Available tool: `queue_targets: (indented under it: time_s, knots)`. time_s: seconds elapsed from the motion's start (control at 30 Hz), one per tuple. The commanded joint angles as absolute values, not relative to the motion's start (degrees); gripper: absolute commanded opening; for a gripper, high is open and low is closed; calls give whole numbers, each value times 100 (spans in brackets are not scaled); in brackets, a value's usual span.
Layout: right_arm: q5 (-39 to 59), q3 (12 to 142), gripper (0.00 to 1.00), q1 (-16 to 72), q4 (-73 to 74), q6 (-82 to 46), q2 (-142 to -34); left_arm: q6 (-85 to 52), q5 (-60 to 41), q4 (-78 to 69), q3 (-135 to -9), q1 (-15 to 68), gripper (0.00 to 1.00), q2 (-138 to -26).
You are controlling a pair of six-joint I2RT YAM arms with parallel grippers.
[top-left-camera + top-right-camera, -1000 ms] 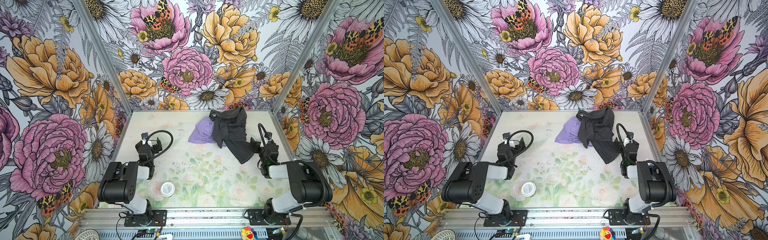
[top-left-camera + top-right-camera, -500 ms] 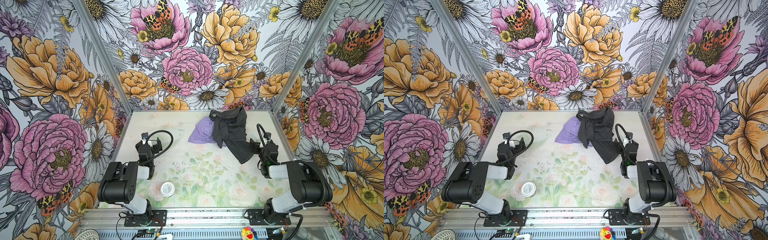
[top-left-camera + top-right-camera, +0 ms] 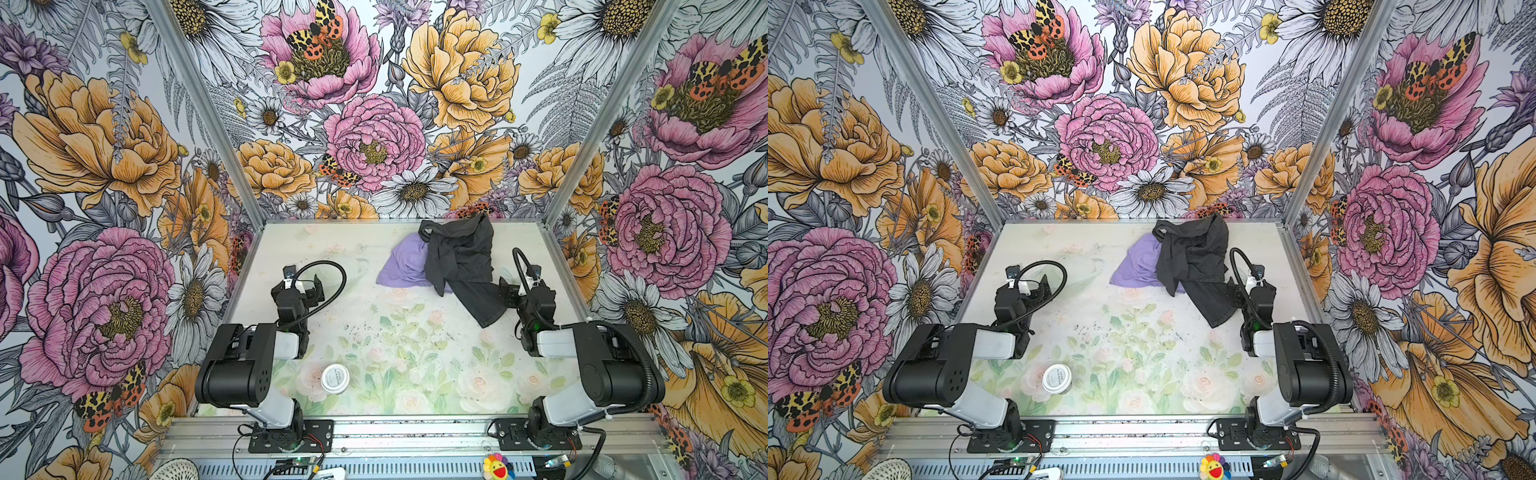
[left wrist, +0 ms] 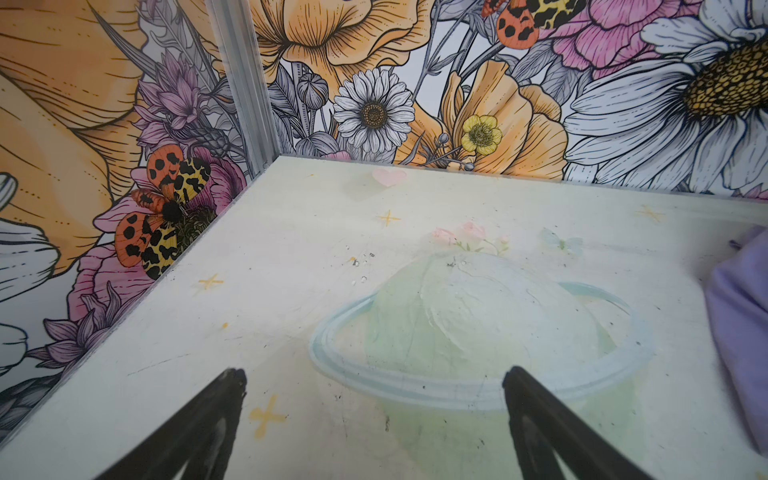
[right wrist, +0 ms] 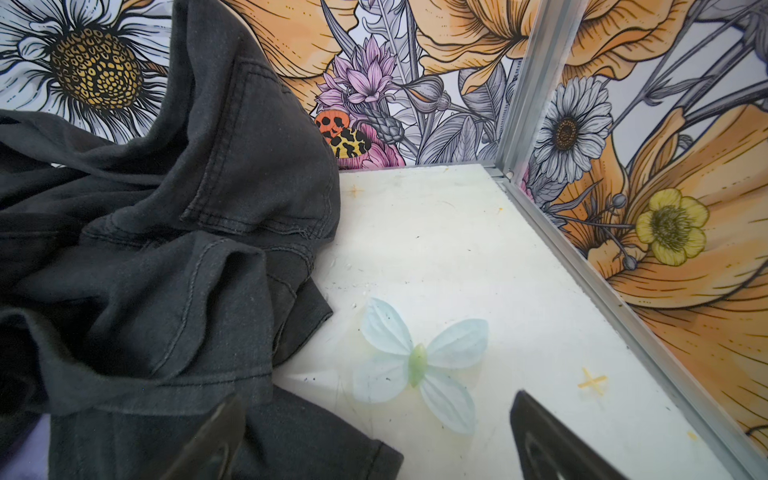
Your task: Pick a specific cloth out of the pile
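Note:
The pile lies at the back of the table, a little right of the middle. Its lavender cloth [image 3: 404,266] [image 3: 1137,266] shows on the left side, half covered by the charcoal-black cloth [image 3: 457,253] [image 3: 1192,255]. A tail of the dark cloth trails toward the right arm. My right gripper [image 3: 508,291] [image 5: 376,401] is open right beside that tail, with one finger over the dark hem [image 5: 291,440] and the other over bare table. My left gripper [image 3: 308,287] [image 4: 374,374] stands open and empty over the table, well left of the pile. The lavender edge [image 4: 744,332] shows at the side of the left wrist view.
A small white round lid or jar [image 3: 335,378] [image 3: 1057,378] sits near the front, between the arms' bases. Floral walls with metal corner posts [image 5: 528,91] close in the table on three sides. A pale butterfly [image 5: 415,361] is printed on the table surface.

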State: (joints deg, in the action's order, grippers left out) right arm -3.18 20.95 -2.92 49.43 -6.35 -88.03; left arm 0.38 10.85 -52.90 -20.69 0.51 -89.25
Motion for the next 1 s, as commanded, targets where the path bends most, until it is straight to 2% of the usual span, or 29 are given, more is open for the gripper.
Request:
queue_targets:
  time_s: [0.0,0.23,0.4,0.5,0.6,0.87,0.97]
  knots:
    - [-448,2300,99,-262,4542,-626,-8377,59,1334,-5488,-2079,156,99,-8745]
    - [-486,2248,100,-253,2952,-923,-6646,189,2799,-3827,-2343,827,99,-7351]
    - [112,3040,100,-70,1101,-1195,-5440,-386,2802,-1645,-3047,1390,99,-6387]
    - [247,3595,99,158,108,-1212,-4994,-811,2434,-580,-3590,1561,99,-5980]
    - [550,3922,99,335,-353,-1210,-4779,-1126,1443,121,-4115,1521,99,-5708]
    - [1102,4185,99,620,-624,-1427,-4556,-926,-564,881,-4906,1222,99,-5148]
    - [1204,4325,99,747,-628,-1374,-4635,-817,-758,1210,-5143,1272,99,-5238]
